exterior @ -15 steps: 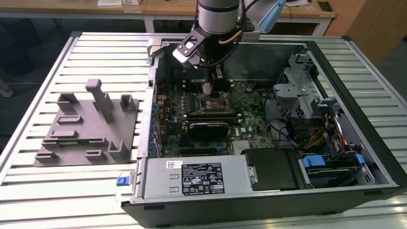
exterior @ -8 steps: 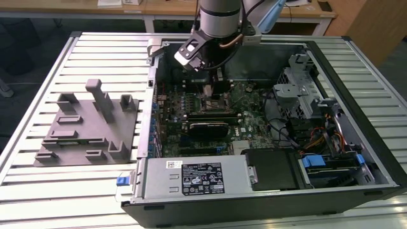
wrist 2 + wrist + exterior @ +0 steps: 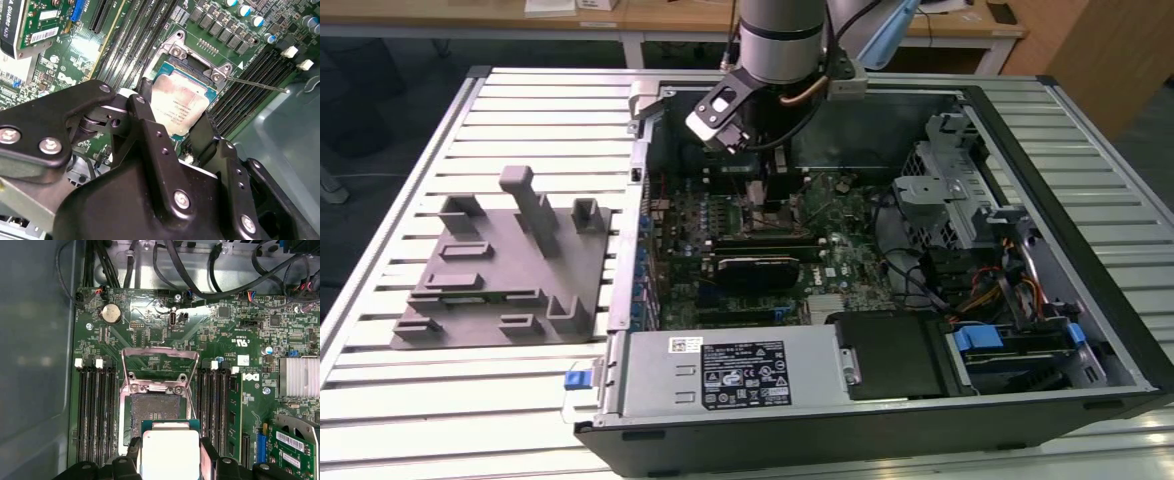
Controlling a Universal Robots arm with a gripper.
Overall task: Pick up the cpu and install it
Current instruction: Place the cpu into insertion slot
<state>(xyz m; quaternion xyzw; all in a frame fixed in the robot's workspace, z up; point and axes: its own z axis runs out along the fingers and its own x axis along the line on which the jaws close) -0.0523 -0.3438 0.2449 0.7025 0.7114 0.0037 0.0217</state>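
The big slatted table (image 3: 374, 400) is holding an open PC case (image 3: 881, 445) (its side is off, so we are looking straight in). The case is holding lots: a grey power box (image 3: 720, 372) at the front, drive cages (image 3: 947, 190) w/ wires on the exterior view's right, and the green board (image 3: 165, 335) lying flat at the bottom.

On the board the socket (image 3: 150, 407) is standing open. Its metal lid frame (image 3: 159, 352) is flipped up, and nothing is sitting in its dark middle yet.

The gripper (image 3: 170, 446) is hanging over one edge of the socket. Its jaws are closed partway, squeezing the cpu (image 3: 170, 457) by two opposite edges, shiny side up. I cannot tell if the chip is touching the socket.

The cpu is looking light, thin and stiff, w/ a smooth metal top that is prob. slippery, so holding it by the edges is making sense. The socket's tiny pins are looking easy to bend, so a tilted or hard touch could be hurting them.
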